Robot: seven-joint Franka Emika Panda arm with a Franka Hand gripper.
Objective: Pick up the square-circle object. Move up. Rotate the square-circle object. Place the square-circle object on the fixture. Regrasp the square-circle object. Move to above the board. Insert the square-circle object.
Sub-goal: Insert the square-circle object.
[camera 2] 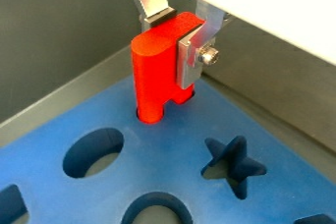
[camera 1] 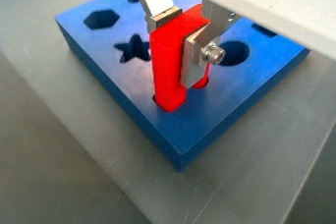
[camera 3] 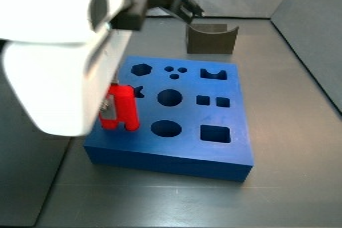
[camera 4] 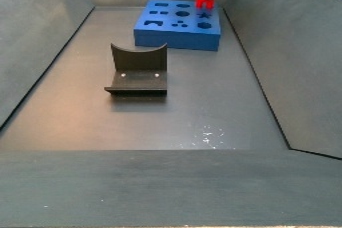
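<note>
The red block [camera 2: 163, 66] stands upright with its bottom tip in a hole near the edge of the blue board [camera 1: 197, 120]. You can treat it as stiff, light and smooth, so grip its flat sides. Your tool [camera 2: 180, 33] is closed narrow, pinching its top.

Even, diffuse light, moderately bright. Small glare specks on floor [camera 4: 207, 132] in a side view. Soft shadow beside board [camera 1: 171, 120]. Gripper [camera 3: 110, 104] housing overexposed, blurred near lens. Wrist views soft, low resolution.
</note>
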